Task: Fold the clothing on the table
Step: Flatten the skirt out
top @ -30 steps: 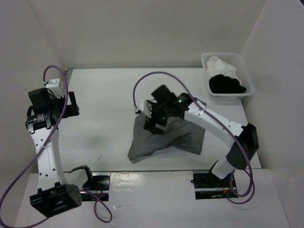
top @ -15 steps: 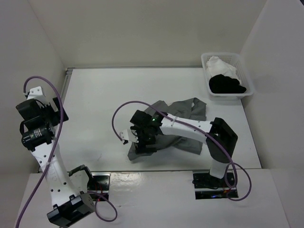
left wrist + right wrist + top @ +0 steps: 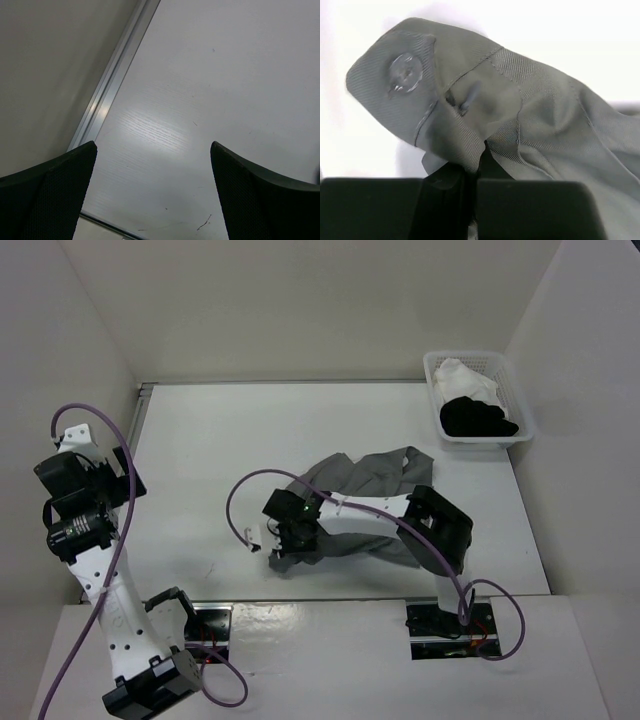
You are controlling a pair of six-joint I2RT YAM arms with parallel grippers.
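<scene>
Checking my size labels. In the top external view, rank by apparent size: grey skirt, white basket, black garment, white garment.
1. grey skirt
2. white basket
3. black garment and white garment: these look about alike and lie piled together in the basket, so I leave them unranked.

The table [image 3: 225, 75] is seen filling most of the frame, white and faintly scratched. A thin metal rail [image 3: 112, 75] is shown running diagonally from top centre to lower left, with a wall [image 3: 50, 65] beyond it. The left gripper [image 3: 152, 150] is spread wide, its dark fingers [image 3: 50, 195] seen at the bottom corners.
</scene>
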